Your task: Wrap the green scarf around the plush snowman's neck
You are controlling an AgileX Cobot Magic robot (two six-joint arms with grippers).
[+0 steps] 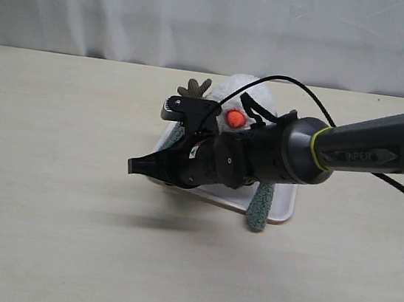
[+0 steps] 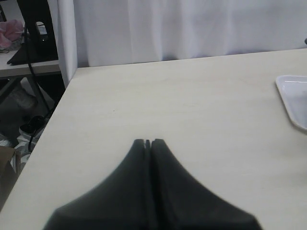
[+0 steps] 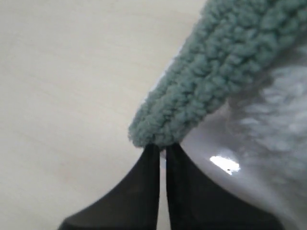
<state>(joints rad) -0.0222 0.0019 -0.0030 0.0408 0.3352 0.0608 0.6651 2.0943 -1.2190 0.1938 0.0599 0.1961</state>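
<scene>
Both sets of fingers are pressed together: the left gripper (image 2: pixel 147 142) hangs over the surface (image 2: pixel 192 110) well away from the tray (image 2: pixel 293 103); the right gripper (image 3: pixel 163 146) touches the rounded end of the green scarf (image 3: pixel 216 76), though a true pinch cannot be told. Rightward, the plush snowman (image 1: pixel 269 96) lies on the tray.

exterior looks down across table (image 1: pixel 50 176), left wrist view wide, right wrist view close, all share tray (image 1: pixel 281 208)
</scene>
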